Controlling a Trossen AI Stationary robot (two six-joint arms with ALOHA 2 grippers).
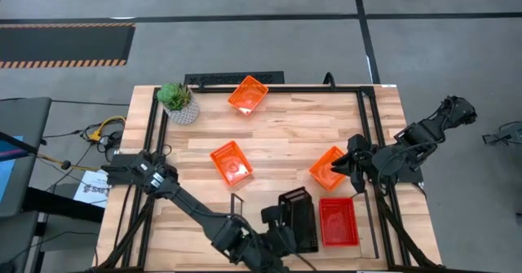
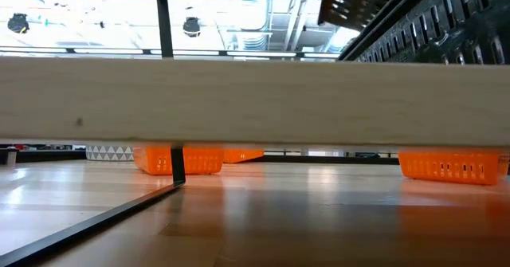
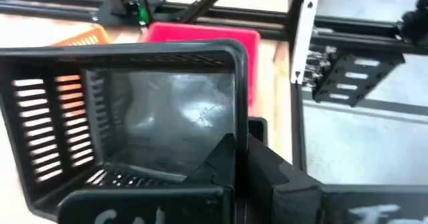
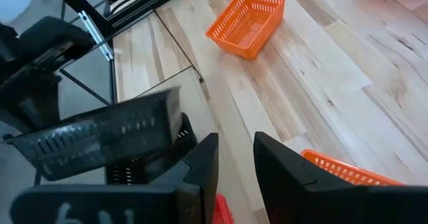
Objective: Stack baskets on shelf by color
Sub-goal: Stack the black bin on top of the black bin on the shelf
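Holding, left gripper (image 1: 281, 224): it pinched the rim of a black basket (image 1: 300, 218) at the table's near edge; in the left wrist view one finger (image 3: 224, 160) sat inside the wall and the other outside, probably to carry it by the wall.
Black basket, direction: it was lifted and tilted, with its mouth turned partly sideways; its long axis ran roughly near-to-far.
Red basket (image 1: 338, 222): it stood just beside the black one, apparently a start for a colour pile.
Right gripper (image 1: 349, 165): it was over an orange basket (image 1: 328, 168), with fingers spread a little and nothing between them.
Other orange baskets: one (image 1: 232, 161) at mid-table, one (image 1: 248, 94) at the far edge, both lying diagonally.
Shelf board (image 2: 255, 100): the red basket and another black basket stood on it.
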